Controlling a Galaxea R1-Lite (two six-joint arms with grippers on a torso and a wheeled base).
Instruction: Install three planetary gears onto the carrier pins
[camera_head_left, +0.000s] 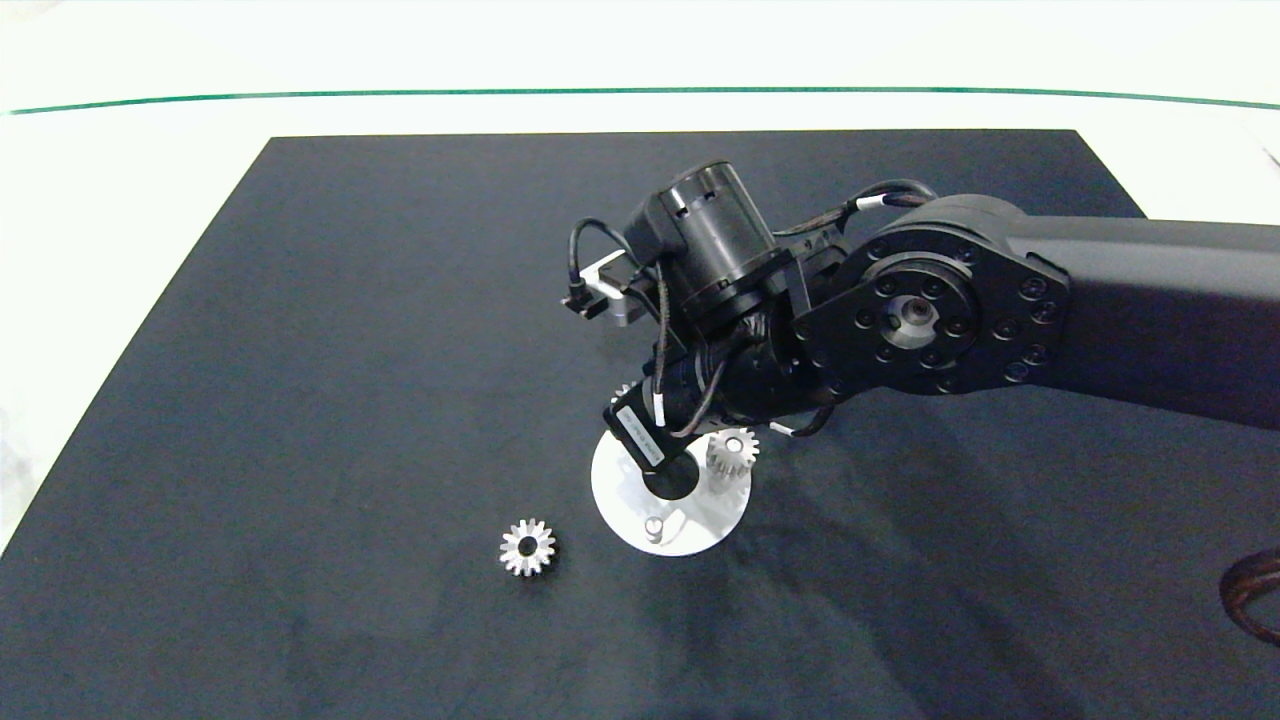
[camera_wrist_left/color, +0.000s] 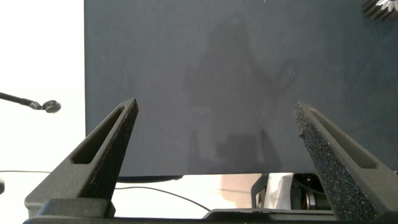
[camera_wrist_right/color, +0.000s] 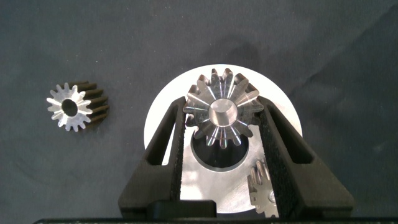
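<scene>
Right up against the right wrist camera, the right gripper (camera_wrist_right/color: 222, 134) has its two black fingers standing either side of a planetary gear (camera_wrist_right/color: 222, 116) that sits on a carrier pin, the pin's pale end showing through the bore; the pads lie close along the teeth, though whether they actually press on them cannot be told. Under that gear lies the white carrier disc (camera_wrist_right/color: 163, 118) with its large centre hole. Three silver gears can be counted: the one between the fingers, a second (camera_head_left: 732, 450) already seated on a pin at the disc's right edge in the head view, and a third (camera_head_left: 527, 547) lying loose on the dark mat (camera_head_left: 300, 400), well apart from the disc on its left. Each gear has pointed, bright metal teeth round a dark or pin-filled centre. Of the pins, one stands bare (camera_head_left: 654, 527) at the near edge of the disc, short and whitish. From above, the right arm's black wrist and cables cover the far part of the disc, so the held gear barely shows there. Off to the side, the left gripper (camera_wrist_left/color: 214, 134) hangs over the mat with its fingers spread wide and nothing between them; a gear's teeth just show at the corner of its view.
</scene>
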